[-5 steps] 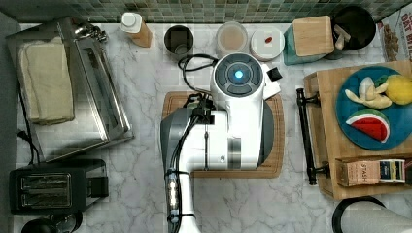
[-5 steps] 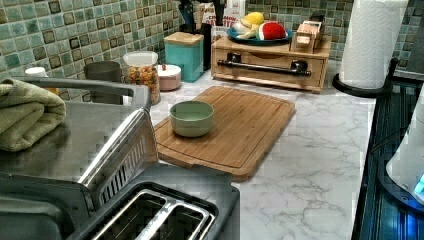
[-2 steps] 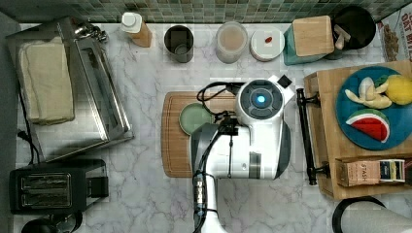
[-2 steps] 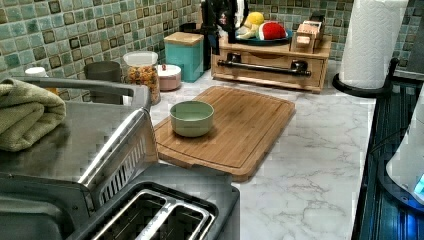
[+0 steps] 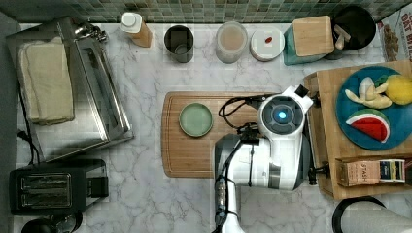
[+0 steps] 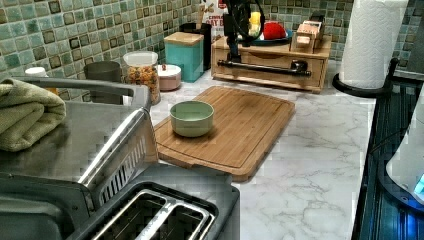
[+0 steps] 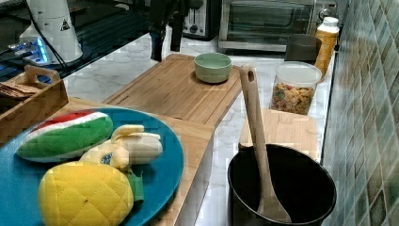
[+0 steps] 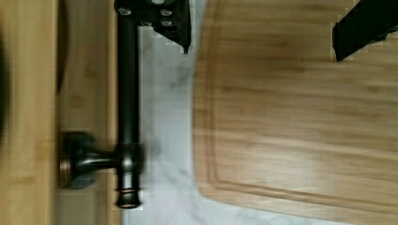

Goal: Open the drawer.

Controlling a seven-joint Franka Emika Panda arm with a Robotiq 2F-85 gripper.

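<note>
The drawer (image 6: 270, 60) is a light-wood front with a long black bar handle (image 6: 272, 69), under the wooden stand at the top view's right, and it looks shut. In the top view my arm (image 5: 282, 115) hangs over the handle (image 5: 311, 174) and covers most of it. My gripper (image 6: 233, 50) stands at the end of the bar on the left view's left. In the wrist view the gripper (image 8: 263, 28) is open wide. One of its fingers (image 8: 162, 18) is over the bar (image 8: 126, 93) and the other is over the cutting board (image 8: 300, 117). In the right view the open gripper (image 7: 165, 47) hangs above the board.
A green bowl (image 5: 196, 119) sits on the bamboo cutting board (image 5: 194, 155). On top of the drawer unit are a blue plate (image 5: 357, 141) of toy fruit and a tea box (image 5: 371, 171). Jars (image 5: 231, 41) line the back wall. A toaster oven (image 5: 73, 87) and toaster (image 5: 53, 187) stand at the top view's left.
The arm has swung to the top view's right, from the board's middle to the drawer handle. The green bowl is uncovered. The drawer has not moved.
</note>
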